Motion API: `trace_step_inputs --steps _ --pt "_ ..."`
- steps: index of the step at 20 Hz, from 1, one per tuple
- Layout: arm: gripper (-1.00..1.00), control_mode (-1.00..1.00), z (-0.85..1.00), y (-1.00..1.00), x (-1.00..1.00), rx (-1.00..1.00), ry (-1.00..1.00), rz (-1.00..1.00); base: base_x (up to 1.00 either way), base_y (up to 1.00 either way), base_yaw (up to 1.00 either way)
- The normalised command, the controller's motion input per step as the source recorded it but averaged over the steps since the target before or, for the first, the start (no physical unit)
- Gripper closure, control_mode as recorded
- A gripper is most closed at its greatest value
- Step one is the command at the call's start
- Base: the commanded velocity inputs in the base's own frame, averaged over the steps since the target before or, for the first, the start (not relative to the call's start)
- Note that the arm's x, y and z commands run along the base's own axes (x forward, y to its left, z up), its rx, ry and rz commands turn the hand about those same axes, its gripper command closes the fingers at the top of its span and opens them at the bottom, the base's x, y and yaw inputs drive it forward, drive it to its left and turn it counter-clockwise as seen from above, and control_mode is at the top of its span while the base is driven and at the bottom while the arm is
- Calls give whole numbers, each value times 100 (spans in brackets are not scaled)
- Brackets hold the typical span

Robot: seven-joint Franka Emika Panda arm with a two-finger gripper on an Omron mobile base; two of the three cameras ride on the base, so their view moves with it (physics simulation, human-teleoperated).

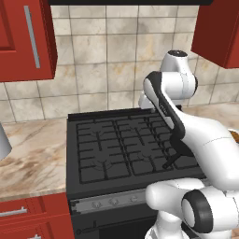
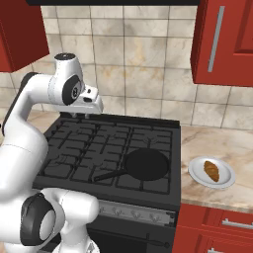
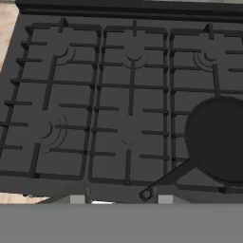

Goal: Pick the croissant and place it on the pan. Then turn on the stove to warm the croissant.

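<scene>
The croissant point(image 2: 211, 170) lies on a white round plate point(image 2: 223, 181) on the counter just right of the stove point(image 2: 89, 143). The black pan point(image 2: 146, 164) sits on the front right grates, and its handle point(image 2: 106, 174) points to the front left. In the hand view the pan point(image 3: 220, 140) is at the right edge. My gripper point(image 2: 80, 115) hangs high above the middle of the stove, far from the pan and the croissant. Its fingertips point(image 3: 77, 199) stand wide apart at the bottom of the hand view, open with nothing between them.
A silver strip of knobs point(image 2: 133, 213) runs along the stove front. Marble counter point(image 1: 32, 149) flanks the range on both sides, with a grey object point(image 1: 2, 140) at the far left. Red cabinets point(image 2: 225, 42) hang overhead, and a tiled wall stands behind.
</scene>
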Motion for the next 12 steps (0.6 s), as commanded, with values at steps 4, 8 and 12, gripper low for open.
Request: trace_step_inputs --steps 4,8,12 --pt "-100 -100 0 -9 -2 0 0 0 0 0 0" --pt "-100 -100 -1 -27 -15 0 0 0 0 0 0" --pt "-100 -100 -3 -24 -11 0 0 0 0 0 0"
